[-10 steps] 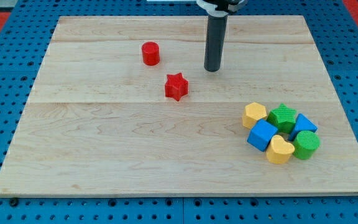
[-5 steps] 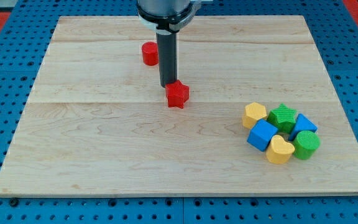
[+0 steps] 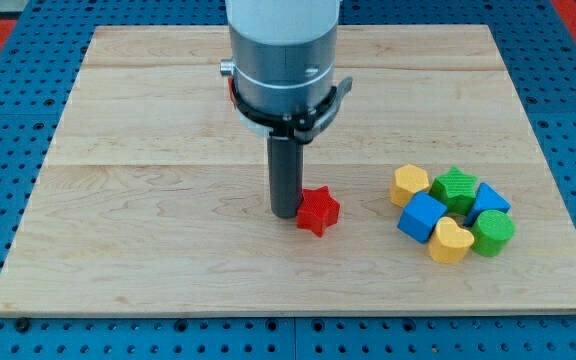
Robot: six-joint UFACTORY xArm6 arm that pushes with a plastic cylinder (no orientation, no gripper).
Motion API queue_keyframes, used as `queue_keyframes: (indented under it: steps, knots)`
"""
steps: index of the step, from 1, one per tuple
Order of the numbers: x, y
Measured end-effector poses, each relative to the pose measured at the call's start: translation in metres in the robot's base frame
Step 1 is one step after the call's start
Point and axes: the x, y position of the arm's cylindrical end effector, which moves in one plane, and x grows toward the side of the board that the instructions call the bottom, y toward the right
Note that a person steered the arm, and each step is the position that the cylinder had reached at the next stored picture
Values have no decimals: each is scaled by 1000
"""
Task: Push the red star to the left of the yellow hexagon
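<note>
The red star (image 3: 318, 211) lies on the wooden board, below the middle. My tip (image 3: 285, 212) touches the star's left side. The yellow hexagon (image 3: 409, 185) sits to the star's right, at the left end of a cluster of blocks, with a gap of bare wood between it and the star. The arm's grey body hides the board above the rod, and the red cylinder seen earlier at the upper left is hidden behind it.
The cluster at the right holds a green star (image 3: 455, 188), a blue cube (image 3: 423, 216), a yellow heart (image 3: 451, 241), a green cylinder (image 3: 492, 232) and a blue block (image 3: 488, 199). The board's edge (image 3: 288, 310) runs along the view's bottom.
My tip moved down and to the right, pushing the red star down and right toward the yellow hexagon. The arm's body now covers the red cylinder.
</note>
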Motion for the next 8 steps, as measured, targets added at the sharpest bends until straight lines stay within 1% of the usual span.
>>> queue_keyframes:
  steps: [1, 2, 4, 5, 7, 8]
  knots:
    - [25, 1]
    - [28, 5]
    - [-11, 6]
    - [-11, 19]
    - [-10, 71]
    - [-10, 76]
